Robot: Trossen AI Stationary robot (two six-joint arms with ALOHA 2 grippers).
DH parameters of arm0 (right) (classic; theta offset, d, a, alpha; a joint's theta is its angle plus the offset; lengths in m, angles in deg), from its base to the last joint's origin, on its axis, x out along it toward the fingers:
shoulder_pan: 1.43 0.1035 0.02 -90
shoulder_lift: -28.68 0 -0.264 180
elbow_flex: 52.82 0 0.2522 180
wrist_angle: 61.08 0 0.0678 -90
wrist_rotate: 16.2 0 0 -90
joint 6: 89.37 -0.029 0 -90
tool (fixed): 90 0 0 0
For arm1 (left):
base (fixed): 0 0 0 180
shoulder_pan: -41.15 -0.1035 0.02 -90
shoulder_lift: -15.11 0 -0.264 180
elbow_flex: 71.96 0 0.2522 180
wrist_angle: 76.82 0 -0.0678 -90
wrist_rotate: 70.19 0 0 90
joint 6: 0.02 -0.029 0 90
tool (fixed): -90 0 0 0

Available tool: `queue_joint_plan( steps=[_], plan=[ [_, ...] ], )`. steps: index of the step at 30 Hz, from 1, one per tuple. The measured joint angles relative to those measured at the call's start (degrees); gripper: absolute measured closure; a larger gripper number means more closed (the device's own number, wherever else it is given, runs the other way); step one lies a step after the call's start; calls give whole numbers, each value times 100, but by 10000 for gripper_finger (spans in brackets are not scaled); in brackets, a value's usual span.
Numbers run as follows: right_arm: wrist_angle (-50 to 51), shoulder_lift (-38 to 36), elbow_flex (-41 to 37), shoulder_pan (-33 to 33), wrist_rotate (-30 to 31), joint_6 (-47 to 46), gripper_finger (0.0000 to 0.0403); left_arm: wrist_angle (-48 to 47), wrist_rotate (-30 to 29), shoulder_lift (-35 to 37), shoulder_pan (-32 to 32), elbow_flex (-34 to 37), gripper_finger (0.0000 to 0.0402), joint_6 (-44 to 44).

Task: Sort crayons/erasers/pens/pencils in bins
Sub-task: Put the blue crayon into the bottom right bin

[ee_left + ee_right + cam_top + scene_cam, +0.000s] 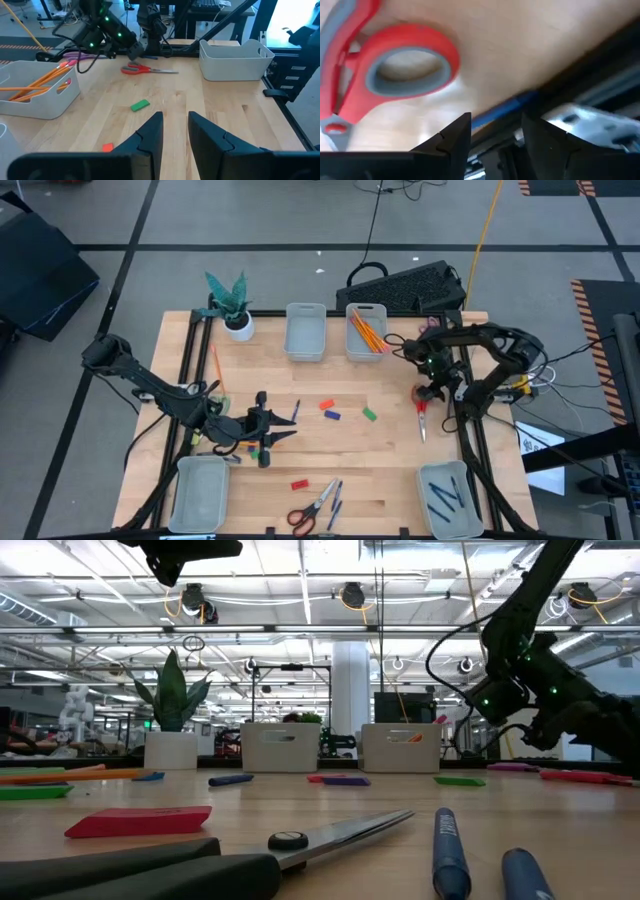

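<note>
Right end effector [432, 392], low at the table's [390, 470] right edge beside the red scissors [421, 413]; fingers apart, gripping nothing. Left end effector [284, 430], over the table left of its middle, fingers narrowly apart, empty. Pencils [366, 332] lie in a far-edge bin [366, 333]; pens [446, 497] in the near right corner bin [450, 499]. Erasers: red [327, 406], blue [333, 416], green [369, 414] mid-table, another red eraser [298, 484] and loose pens [335, 502] by the near edge. Room behind: ceiling lights, desks.
</note>
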Motion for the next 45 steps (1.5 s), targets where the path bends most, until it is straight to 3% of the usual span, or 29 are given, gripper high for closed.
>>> queue_joint_plan(
  steps=[8,14,34,45],
  plan=[
    [-259,666,-131,22,-473,266,234,2,0,-1,0,0,307,0],
    [-299,503,6,244,-867,342,234,2,0,0,0,0,307,0],
    [-900,257,-251,818,-536,-230,235,2,0,1,1,0,307,0],
    [-921,262,-282,951,-450,-495,283,2,0,1,2,0,307,0]
  ],
)
